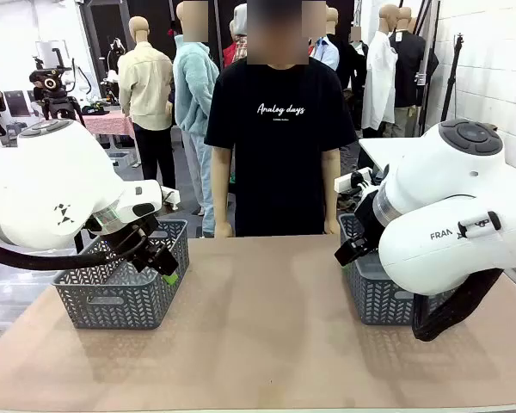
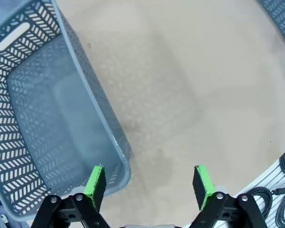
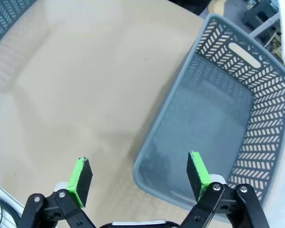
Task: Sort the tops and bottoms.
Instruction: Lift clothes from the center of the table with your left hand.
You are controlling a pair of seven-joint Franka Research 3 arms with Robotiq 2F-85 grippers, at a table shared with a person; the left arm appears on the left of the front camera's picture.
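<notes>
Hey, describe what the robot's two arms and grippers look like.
Both arms are glossy white with rounded joints. The left arm carries a small black mark; the right arm has black lettering starting FRAN and a grey cap. A thick black cable loops under the right arm. The left gripper and right gripper are black with bright green pads.

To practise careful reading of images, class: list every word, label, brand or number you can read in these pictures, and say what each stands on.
"Analog days": white script on the chest of the person's black T-shirt.
Smaller line beneath it: too small to read.
"FRAN": cut-off lettering on the right arm.
Left arm: a small black mark, no readable letters.
</notes>
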